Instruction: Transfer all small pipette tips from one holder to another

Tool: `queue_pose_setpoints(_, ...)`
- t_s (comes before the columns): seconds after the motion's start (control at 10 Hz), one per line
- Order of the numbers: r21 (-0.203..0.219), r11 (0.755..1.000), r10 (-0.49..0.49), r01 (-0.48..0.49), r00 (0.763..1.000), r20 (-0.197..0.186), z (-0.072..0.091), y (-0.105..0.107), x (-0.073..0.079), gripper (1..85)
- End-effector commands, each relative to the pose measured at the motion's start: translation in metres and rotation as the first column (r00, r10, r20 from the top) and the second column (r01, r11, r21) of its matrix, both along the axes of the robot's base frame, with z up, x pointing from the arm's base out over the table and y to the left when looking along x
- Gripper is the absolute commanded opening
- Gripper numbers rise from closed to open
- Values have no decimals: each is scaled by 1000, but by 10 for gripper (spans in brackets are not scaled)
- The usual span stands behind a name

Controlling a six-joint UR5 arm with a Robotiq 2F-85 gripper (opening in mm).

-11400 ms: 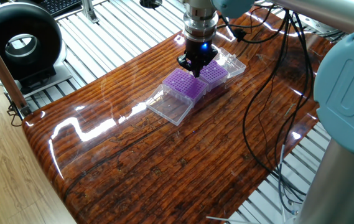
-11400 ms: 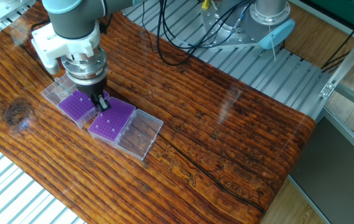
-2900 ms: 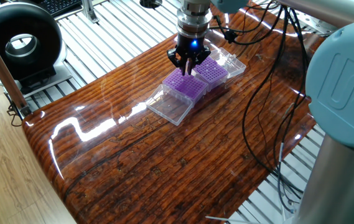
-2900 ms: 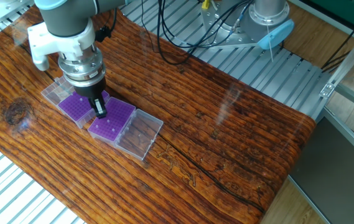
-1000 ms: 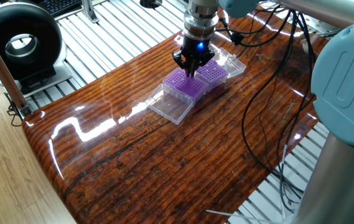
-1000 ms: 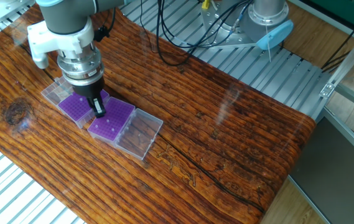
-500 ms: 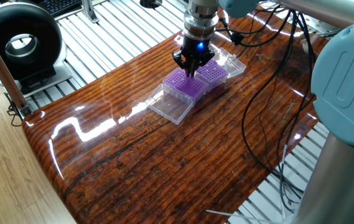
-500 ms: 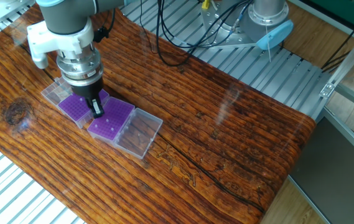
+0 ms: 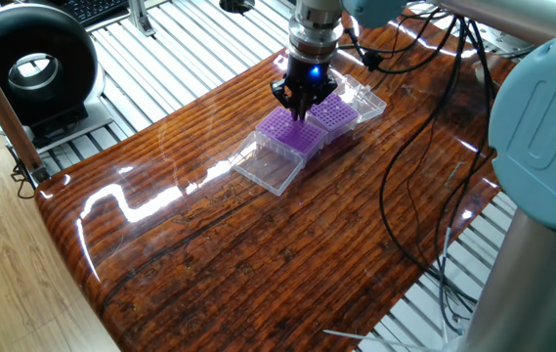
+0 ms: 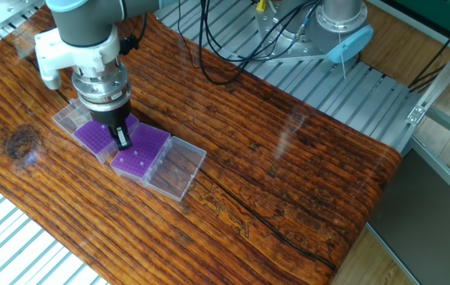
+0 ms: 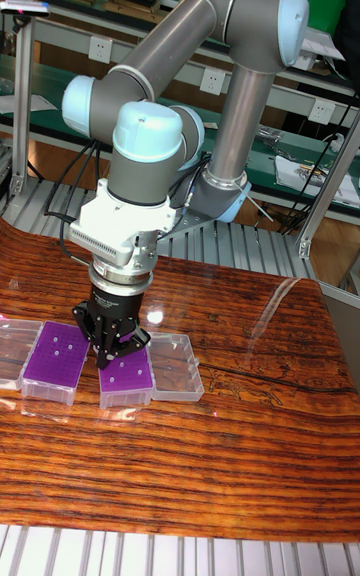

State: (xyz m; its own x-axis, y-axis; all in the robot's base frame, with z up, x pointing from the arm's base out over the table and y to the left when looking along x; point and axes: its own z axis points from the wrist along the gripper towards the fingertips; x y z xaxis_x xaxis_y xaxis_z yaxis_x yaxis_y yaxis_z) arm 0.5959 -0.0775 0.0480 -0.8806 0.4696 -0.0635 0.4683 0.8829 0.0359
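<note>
On the wooden desk, 2 purple grid racks sit side by side, each in a clear box with its hinged lid folded open flat. In the tall fixed view, one rack lies at the left and the other rack just to its right, with a clear lid beyond it. The gripper points straight down, its tips low over the inner edge of the right rack, close to the gap between the 2. Its fingers stand close together, but I cannot tell whether they pinch anything. The small pipette tips show only as a few pale dots scattered across both purple grids; their exact holes are too small to make out. Black cables trail across the far side of the desk.
</note>
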Motion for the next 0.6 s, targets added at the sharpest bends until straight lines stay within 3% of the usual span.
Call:
queue_pose_setpoints(0.0,1,1000,-22,22,1000,-19,0,4,0,13)
queue_pose_setpoints(0.2,-11,1000,-27,27,999,-18,-2,5,4,17)
queue_pose_setpoints(0.5,-31,999,-23,21,998,-53,17,5,-2,13)
